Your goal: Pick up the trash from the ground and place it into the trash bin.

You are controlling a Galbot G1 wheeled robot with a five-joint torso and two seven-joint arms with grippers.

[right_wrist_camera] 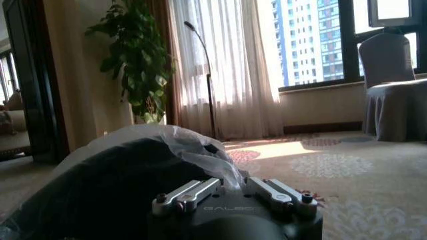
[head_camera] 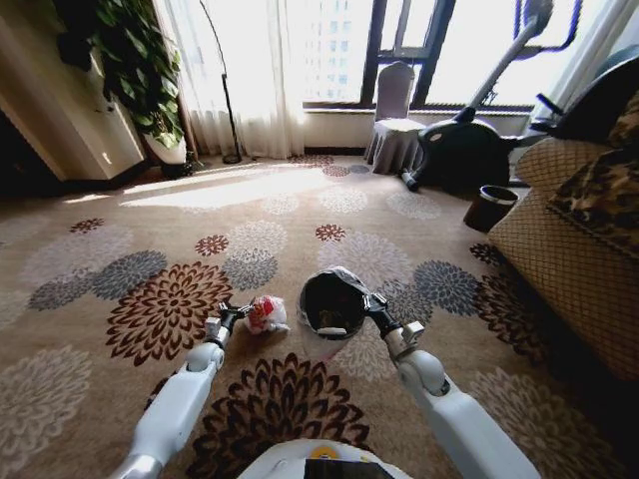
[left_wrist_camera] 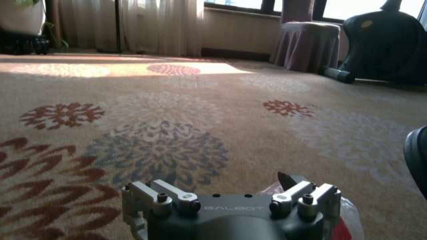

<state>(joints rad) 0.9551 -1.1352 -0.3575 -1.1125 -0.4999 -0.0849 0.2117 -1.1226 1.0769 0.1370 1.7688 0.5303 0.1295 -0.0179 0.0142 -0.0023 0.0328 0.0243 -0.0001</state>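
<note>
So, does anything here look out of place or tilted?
Yes. The trash bin is tipped toward the robot, its mouth showing, held by the right claw. A crumpled wrapper lies on the carpet at the left claw.

A tan carpet (head_camera: 300, 215) patterned with large round flowers in brown, grey and cream is spread across the room. A leafy potted plant (head_camera: 140, 70) is placed at the far left, beside sheer white curtains (head_camera: 250, 70) and a thin floor lamp (head_camera: 225, 90). A covered chair (head_camera: 394, 125) is set under the window. An exercise bike (head_camera: 474, 140) is seen to its right. A small dark round pot (head_camera: 489, 208) is stood beside a patterned sofa (head_camera: 569, 249).
</note>
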